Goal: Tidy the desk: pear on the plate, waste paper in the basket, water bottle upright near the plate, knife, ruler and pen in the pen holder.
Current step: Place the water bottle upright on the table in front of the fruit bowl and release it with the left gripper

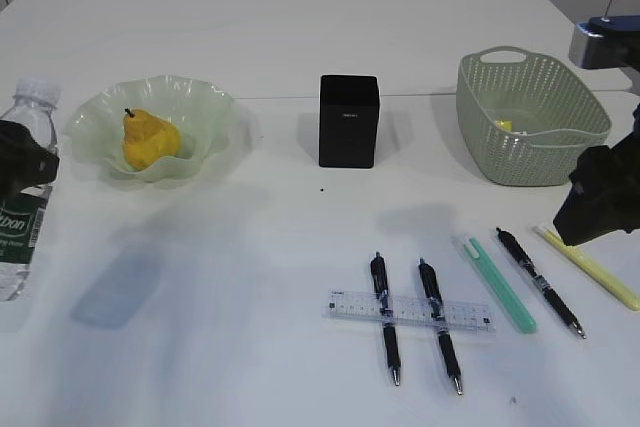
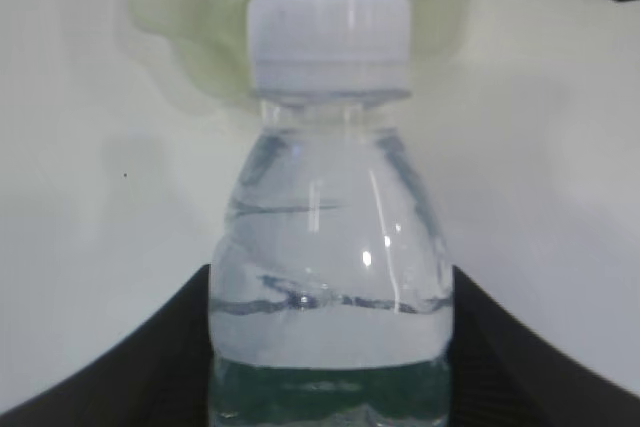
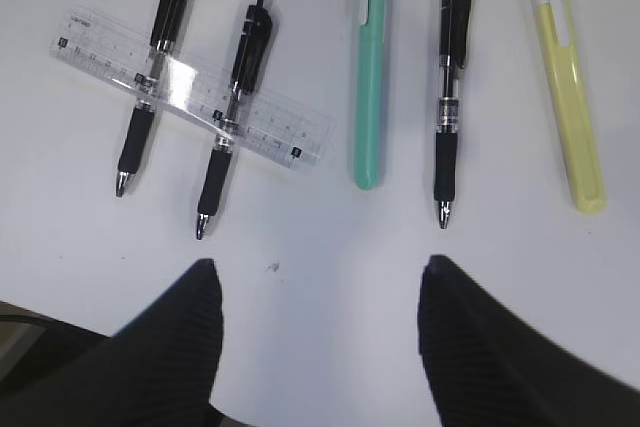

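Note:
My left gripper is shut on the clear water bottle, which is held in the air nearly upright at the far left beside the plate. In the left wrist view the bottle fills the space between both fingers. The yellow pear lies on the pale green plate. A clear ruler lies across two black pens; a green knife, a third pen and a yellow knife lie beside them. My right gripper hangs open above them, holding nothing. The black pen holder stands mid-table.
A green basket sits at the back right with a small yellow scrap of waste paper inside. The bottle's shadow falls on the table's front left. My right arm hovers just in front of the basket.

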`<state>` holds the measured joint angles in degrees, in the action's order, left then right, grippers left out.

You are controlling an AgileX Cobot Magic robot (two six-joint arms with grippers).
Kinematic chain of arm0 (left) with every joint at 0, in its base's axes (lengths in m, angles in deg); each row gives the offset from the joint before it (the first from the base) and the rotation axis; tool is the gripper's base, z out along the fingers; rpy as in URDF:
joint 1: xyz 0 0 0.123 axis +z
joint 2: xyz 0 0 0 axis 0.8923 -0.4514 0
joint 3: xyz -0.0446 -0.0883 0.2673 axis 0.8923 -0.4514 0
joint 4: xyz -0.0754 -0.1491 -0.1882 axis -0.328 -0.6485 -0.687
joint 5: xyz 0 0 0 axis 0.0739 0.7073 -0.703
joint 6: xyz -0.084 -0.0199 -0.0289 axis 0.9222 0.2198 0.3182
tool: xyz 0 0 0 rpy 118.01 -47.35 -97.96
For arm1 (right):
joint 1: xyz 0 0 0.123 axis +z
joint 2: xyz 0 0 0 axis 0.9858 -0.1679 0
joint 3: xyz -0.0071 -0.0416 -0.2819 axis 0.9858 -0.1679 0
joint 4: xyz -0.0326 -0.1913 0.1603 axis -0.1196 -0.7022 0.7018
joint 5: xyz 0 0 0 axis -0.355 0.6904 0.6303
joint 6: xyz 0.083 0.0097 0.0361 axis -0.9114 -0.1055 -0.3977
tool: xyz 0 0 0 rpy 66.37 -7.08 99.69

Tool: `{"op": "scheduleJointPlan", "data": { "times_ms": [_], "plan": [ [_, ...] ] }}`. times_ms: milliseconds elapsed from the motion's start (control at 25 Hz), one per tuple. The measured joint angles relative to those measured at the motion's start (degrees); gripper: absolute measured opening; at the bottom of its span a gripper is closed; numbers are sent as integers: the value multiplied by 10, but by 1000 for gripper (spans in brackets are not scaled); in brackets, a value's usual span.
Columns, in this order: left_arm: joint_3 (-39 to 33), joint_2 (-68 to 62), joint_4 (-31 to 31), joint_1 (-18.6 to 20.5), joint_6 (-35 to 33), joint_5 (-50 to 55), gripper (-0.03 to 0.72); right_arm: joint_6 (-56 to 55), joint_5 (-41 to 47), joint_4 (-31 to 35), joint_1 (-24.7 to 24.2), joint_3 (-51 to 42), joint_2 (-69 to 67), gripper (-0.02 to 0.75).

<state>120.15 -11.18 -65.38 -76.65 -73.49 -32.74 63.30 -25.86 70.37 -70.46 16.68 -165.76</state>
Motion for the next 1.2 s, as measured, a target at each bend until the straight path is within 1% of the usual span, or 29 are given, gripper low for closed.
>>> {"op": "scheduleJointPlan", "data": {
  "times_ms": [280,400,520,640,960,1080,1200],
  "plan": [
    [-142,74,3,0,0,-183,424,0,7,0,0,0,0,459],
    [-192,92,3,0,0,-259,424,0,9,0,0,0,0,459],
    [-228,98,4,0,0,-345,424,0,12,0,0,0,0,459],
    [-239,99,6,0,0,-399,424,0,18,0,0,0,0,459],
    [-240,85,0,0,4,-432,422,0,25,0,0,0,0,459],
    [-241,74,-4,0,0,-486,422,0,27,0,0,0,0,459],
    [-241,42,-4,0,-15,-571,421,0,28,0,0,0,0,459]
  ]
}}
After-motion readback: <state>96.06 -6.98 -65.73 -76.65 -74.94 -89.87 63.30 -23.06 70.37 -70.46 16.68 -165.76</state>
